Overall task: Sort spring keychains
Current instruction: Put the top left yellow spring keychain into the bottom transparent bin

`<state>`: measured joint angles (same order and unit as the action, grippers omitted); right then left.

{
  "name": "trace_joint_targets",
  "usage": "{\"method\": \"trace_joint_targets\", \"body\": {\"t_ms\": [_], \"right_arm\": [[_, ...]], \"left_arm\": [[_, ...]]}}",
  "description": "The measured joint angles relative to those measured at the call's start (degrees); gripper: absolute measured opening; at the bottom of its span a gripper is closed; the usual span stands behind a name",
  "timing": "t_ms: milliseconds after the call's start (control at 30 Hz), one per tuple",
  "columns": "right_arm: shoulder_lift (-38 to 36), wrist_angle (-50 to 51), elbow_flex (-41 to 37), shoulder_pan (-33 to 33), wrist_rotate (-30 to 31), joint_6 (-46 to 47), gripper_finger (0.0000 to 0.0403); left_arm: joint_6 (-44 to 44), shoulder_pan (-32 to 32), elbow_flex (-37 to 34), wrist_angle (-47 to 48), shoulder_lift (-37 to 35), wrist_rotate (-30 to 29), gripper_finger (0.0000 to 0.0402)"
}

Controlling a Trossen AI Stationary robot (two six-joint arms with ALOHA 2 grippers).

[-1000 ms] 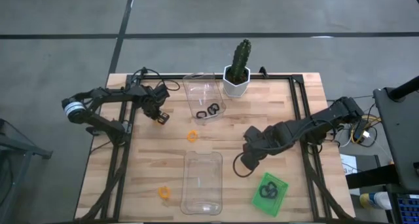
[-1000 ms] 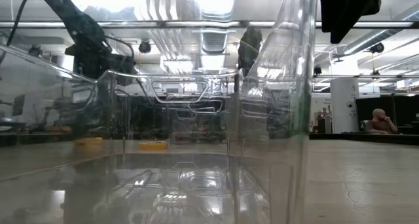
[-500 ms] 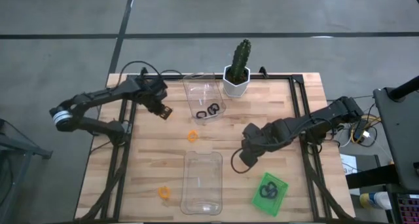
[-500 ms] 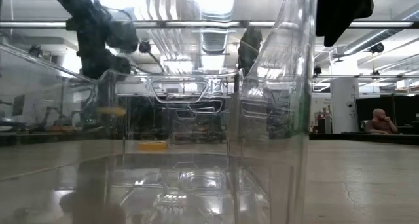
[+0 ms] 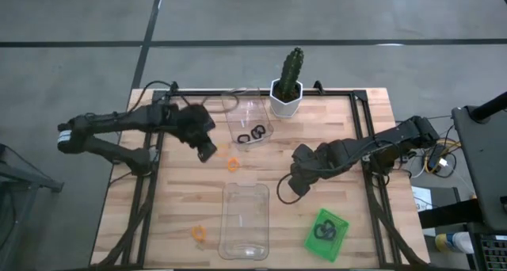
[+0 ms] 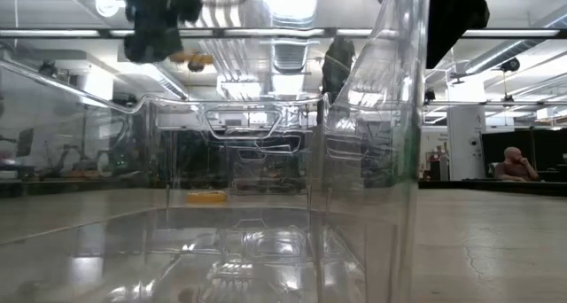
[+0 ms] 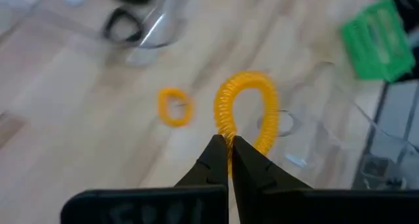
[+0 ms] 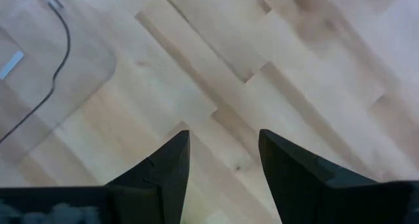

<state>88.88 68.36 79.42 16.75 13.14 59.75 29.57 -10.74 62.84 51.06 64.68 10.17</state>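
While an orange spring keychain [image 7: 245,112] sits pinched between its closed fingers, the left end effector [image 5: 207,150] hangs above the wooden table [image 5: 174,200], left of a second orange loop [image 5: 232,163] lying on the boards between the two clear trays. The far clear tray [image 5: 247,117], beside a potted cactus [image 5: 289,83], contains three black keychains [image 5: 252,134]. The near clear tray [image 5: 245,220] shows nothing inside it in the high view, and a third orange loop [image 5: 198,233] lies on the table just to its left. At the table's near right corner, the flat green tray [image 5: 326,232] carries a dark keychain [image 5: 324,230]; from overhead its exact colour is hard to tell. The right end effector [image 5: 288,189] is poised over bare wood to the right of the near tray, its two fingers [image 8: 163,168] partly open with nothing between them. In the low view the near tray's clear walls [image 6: 266,197] fill most of the scene, with the held orange loop [image 6: 197,60] raised high above the table.
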Motion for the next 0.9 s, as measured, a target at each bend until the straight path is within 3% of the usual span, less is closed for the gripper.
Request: {"method": "trace_joint_targets", "body": {"t_ms": [233, 500, 700, 900], "right_arm": [[0.02, 0.44, -0.04, -1.22, 2.60, -7.98, 0.0178], [0.02, 6.18, -0.17, -1.59, 4.39, -14.77, 0.0178], [0.02, 14.98, -0.59, -1.53, 4.91, -16.58, 0.0178], [-0.15, 15.67, -0.59, -1.39, 4.67, -16.48, 0.0178]], "left_arm": [[2.30, 14.71, 5.58, -6.08, 5.96, -5.28, 0.0000], [8.08, 26.93, 11.99, -10.79, 18.23, -9.23, 0.0000], [9.71, 31.14, 16.36, -9.72, 27.81, -9.83, 0.0000], [8.59, 32.59, 19.04, -8.72, 34.83, -9.51, 0.0000]]}}
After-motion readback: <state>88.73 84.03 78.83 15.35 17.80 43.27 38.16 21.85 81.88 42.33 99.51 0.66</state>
